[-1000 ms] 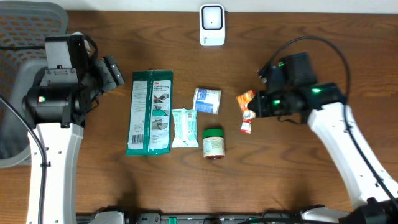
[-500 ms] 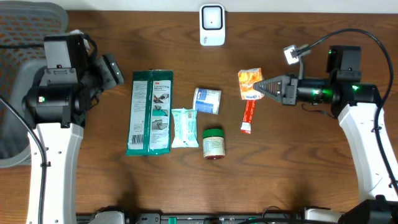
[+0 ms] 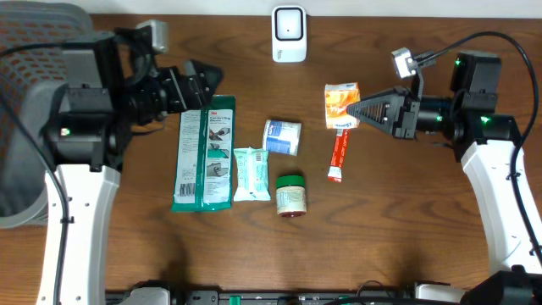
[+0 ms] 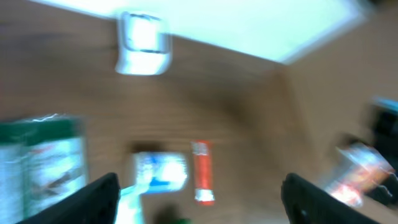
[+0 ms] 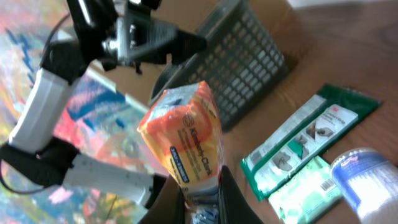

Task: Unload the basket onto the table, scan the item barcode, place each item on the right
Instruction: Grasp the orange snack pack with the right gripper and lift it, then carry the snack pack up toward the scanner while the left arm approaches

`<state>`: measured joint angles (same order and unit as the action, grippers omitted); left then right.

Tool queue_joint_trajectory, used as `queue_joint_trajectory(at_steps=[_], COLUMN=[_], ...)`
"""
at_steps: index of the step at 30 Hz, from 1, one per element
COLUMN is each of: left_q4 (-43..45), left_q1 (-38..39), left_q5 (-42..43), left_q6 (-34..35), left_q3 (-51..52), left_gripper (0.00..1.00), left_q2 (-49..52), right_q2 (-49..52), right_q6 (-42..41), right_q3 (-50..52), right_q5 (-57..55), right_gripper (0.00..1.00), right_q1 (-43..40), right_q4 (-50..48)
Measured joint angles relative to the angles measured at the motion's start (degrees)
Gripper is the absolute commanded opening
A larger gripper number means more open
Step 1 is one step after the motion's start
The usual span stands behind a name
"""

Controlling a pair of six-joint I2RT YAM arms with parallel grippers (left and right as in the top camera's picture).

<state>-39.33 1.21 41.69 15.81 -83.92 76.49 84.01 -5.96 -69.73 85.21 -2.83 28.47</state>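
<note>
My right gripper (image 3: pixel 354 110) (image 5: pixel 200 188) is shut on the lower end of an orange packet (image 3: pixel 341 105) (image 5: pixel 185 134) with a blue label, held off the table to the right of centre. The white scanner (image 3: pixel 289 35) (image 4: pixel 144 42) stands at the far edge, up and to the left of the packet. At the left, my left gripper (image 3: pixel 209 85) (image 4: pixel 205 202) hangs open and empty over the top of the long green pack (image 3: pixel 204 152). Its own view is blurred; the packet (image 4: pixel 359 175) shows there at the far right.
On the table lie the long green pack, a small green wipes pack (image 3: pixel 251 174), a blue-and-white can (image 3: pixel 282 137), a green-lidded jar (image 3: pixel 291 195) and a red tube (image 3: pixel 339 158). A grey mesh basket (image 3: pixel 30 47) stands off the left edge.
My right gripper lifted the orange packet off the table and swung to point left. The left arm has swung right, out over the green pack.
</note>
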Motion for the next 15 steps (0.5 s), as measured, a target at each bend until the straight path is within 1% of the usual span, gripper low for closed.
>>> queue_joint_trajectory(at_steps=[4,5,7,10,15], left_q4=[6.23,7.69,9.79,12.90,14.51], left_q1=[4.81,6.34,8.50,11.41,14.08], left_q5=[8.59,10.01,11.61,13.27,14.16], left_q6=[-0.20,-0.31,-0.46,-0.66,-0.63], left_q3=[0.00,0.00,0.00,0.00,0.00], left_gripper=[0.80,0.80,0.81,0.80,0.80], left_q2=[0.00,0.02,0.02,0.02,0.02], right_q2=[0.00,0.00,0.00,0.00,0.00], right_q6=[-9.40,-13.27,-18.10,-27.19,-39.74], right_q3=[-0.02,0.00,-0.02,-0.04,-0.04], right_q5=[0.52,0.57,0.31,-0.17,-1.64], right_gripper=[0.01,0.01,0.01,0.01,0.01], right_q1=[0.15,0.42,0.85,2.54,5.68], right_q4=[-9.81,-13.64,-17.77,-26.60,-40.46])
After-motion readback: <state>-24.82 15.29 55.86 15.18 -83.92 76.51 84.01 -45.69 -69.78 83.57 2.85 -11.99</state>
